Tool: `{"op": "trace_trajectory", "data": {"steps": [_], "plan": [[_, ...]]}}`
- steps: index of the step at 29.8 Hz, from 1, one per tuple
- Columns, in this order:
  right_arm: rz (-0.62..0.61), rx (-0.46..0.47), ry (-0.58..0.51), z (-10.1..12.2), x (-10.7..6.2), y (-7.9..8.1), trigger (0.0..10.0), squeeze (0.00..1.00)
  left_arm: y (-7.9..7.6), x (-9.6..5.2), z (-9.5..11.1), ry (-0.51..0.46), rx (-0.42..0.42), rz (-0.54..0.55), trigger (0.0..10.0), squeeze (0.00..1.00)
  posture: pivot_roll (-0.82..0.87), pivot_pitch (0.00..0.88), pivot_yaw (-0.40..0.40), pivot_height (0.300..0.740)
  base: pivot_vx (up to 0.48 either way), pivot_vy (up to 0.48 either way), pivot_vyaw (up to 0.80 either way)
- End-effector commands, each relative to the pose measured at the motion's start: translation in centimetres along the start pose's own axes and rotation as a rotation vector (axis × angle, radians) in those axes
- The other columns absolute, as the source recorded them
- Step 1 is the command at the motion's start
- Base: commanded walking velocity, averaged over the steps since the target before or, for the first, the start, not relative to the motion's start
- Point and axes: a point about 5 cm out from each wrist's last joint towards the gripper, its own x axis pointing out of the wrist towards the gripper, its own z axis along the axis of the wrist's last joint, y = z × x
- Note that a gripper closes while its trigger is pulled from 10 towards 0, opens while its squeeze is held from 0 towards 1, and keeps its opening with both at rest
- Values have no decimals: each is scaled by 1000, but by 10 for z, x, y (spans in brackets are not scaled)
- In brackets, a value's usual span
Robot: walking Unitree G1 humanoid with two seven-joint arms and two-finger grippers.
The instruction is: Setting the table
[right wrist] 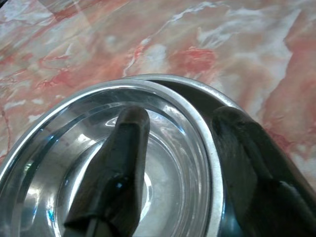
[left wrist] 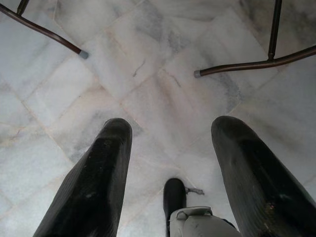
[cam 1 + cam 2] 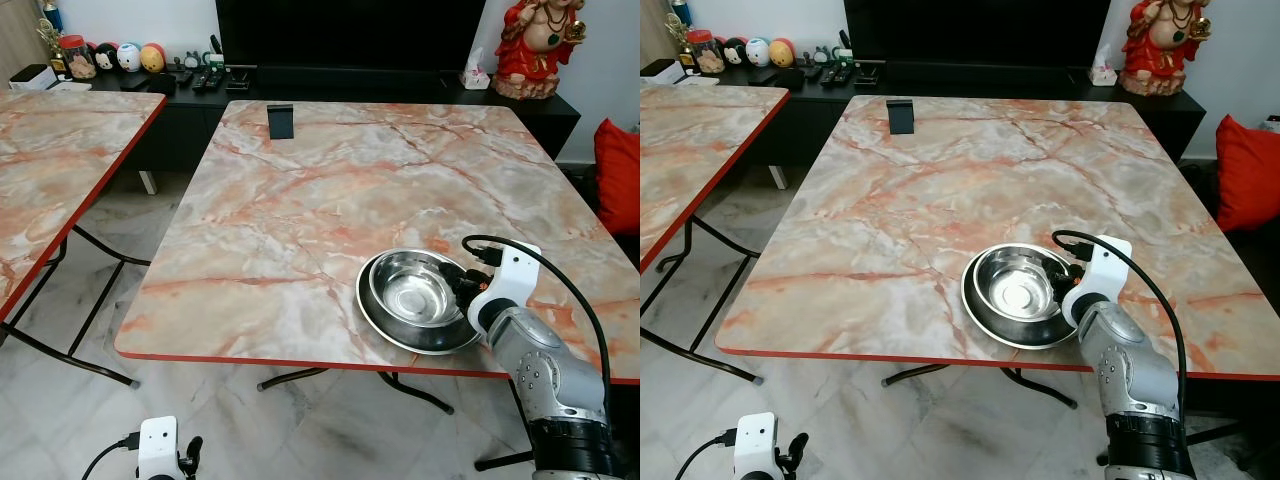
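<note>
A steel bowl [image 3: 415, 292] sits inside a wider steel plate [image 3: 420, 340] near the front right edge of the marble table [image 3: 300, 200]. My right gripper [image 1: 181, 118] is open and straddles the bowl's rim on its right side. One finger [image 1: 121, 163] is inside the bowl, clear of the rim; the other finger [image 1: 252, 163] is outside it, over the plate. The right arm [image 3: 530, 350] reaches in from the front right. My left gripper [image 2: 170, 128] hangs low and open over the marble floor, below the table's front edge.
A small black stand [image 3: 281, 121] is at the table's far edge. A second marble table [image 3: 50, 160] stands to the left with a floor gap between. Behind are a dark console [image 3: 190, 80] with remotes, a red statue [image 3: 540, 45] and a red cushion [image 3: 620, 175].
</note>
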Motion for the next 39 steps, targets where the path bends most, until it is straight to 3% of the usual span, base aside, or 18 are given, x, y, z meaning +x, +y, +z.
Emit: {"op": "trace_trajectory", "data": {"steps": [1,3,4,12,19,20,23,26,30,33,39], "plan": [[11,7,-25,6,0,2,10000,1000,0,0,-2,16,12,-9,10000,0,-112,37,-37,736,0,0,0],[13,2,-31,7,0,2,10000,941,-1,0,-2,14,11,-9,10000,0,-111,36,-37,736,0,0,0],[12,2,-42,9,0,2,10000,0,-1,0,-2,14,10,-10,10000,0,-111,36,-37,736,0,0,0],[20,48,-136,21,-2,2,10000,0,-1,0,-1,10,9,-12,10000,0,-113,36,-35,736,0,0,0],[135,18,-286,35,-10,18,10000,0,-1,0,0,0,7,-13,10000,0,-114,34,-31,736,0,0,0],[146,-27,-360,41,-14,22,10000,0,-2,0,0,-2,12,-18,10000,0,-114,33,-30,736,0,0,0],[151,-44,-395,43,-16,25,10000,0,-3,0,0,-3,16,-22,10000,0,-114,33,-30,736,0,0,0],[72,-274,-534,47,-25,26,10000,0,-3,-1,-1,-1,18,-25,10000,0,-118,25,-30,736,0,0,0],[70,-434,-595,29,-29,31,10000,0,-5,-2,-4,8,28,-34,10000,0,-116,9,-26,736,0,0,0],[50,-448,-597,14,-29,33,10000,0,-4,-2,-5,11,31,-35,10000,0,-111,0,-25,736,0,0,0],[-3,-450,-623,9,-29,30,10000,0,-1,-2,-4,10,37,-33,10000,0,-109,0,-8,736,0,0,0]]}}
